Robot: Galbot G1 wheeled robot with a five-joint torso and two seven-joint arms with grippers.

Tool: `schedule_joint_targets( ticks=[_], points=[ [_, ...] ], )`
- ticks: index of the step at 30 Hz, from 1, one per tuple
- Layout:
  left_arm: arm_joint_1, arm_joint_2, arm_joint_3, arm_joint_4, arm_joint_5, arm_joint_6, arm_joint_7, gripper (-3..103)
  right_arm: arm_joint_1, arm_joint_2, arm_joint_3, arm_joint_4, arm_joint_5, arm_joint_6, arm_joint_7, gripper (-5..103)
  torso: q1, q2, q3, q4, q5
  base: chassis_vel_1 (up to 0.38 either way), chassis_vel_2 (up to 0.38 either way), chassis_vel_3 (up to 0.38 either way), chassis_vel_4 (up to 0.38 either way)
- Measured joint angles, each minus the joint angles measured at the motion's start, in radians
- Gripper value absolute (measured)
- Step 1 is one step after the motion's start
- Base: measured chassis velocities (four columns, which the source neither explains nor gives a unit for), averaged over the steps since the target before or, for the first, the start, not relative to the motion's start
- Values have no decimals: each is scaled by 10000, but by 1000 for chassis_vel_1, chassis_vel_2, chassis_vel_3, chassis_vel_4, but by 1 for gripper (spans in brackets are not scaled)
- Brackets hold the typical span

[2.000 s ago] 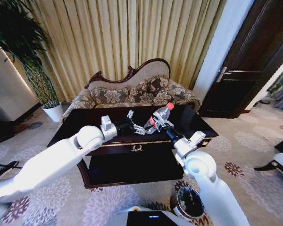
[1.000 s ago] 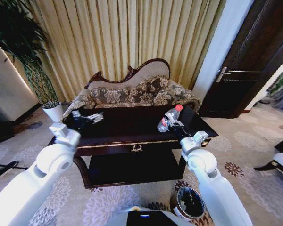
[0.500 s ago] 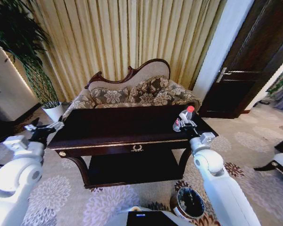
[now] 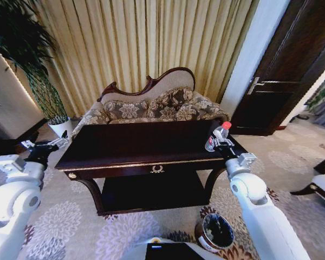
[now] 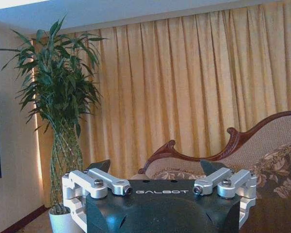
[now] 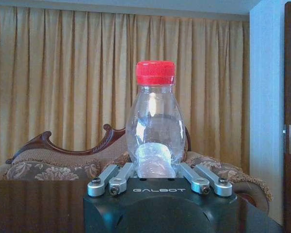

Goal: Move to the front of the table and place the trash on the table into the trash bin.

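Counting by size: 1 table (image 4: 135, 149), 1 sofa (image 4: 151, 105) behind it, 1 potted plant (image 4: 30, 59) off the table's left end, 1 trash bin (image 4: 216, 233), 1 bottle (image 4: 215, 136), 2 grippers.

Table: dark glossy top reads bare, gold emblem on the front edge, lower shelf underneath. Sofa sits against the curtains (image 4: 146, 43).

Trash bin: on the carpet in front of the table's right leg, beside the right arm, black liner visible.

Right gripper (image 4: 219, 144): raised over the table's right end, fingers clamped on the lower body of the bottle (red cap up, roughly upright, slight tilt in the head view). In the right wrist view the bottle (image 6: 155, 126) stands between the 2 finger linkages, clear of the tabletop. Bin is well below and nearer the robot than the bottle.

Left gripper (image 4: 43, 149): off the table's left end, near the plant pot, fingers spread and holding nothing; the left wrist view shows its fingers (image 5: 99, 166) apart.
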Motion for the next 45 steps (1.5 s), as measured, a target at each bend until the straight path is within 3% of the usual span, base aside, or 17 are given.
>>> schedule_joint_targets(
  ticks=[45],
  points=[
    [-340,-25,635,365,84,-182,157,100,206,275,-550,-279,-458,14,0,26,-1,0,0,-2,0,117,-114,-118,113]
  ],
)
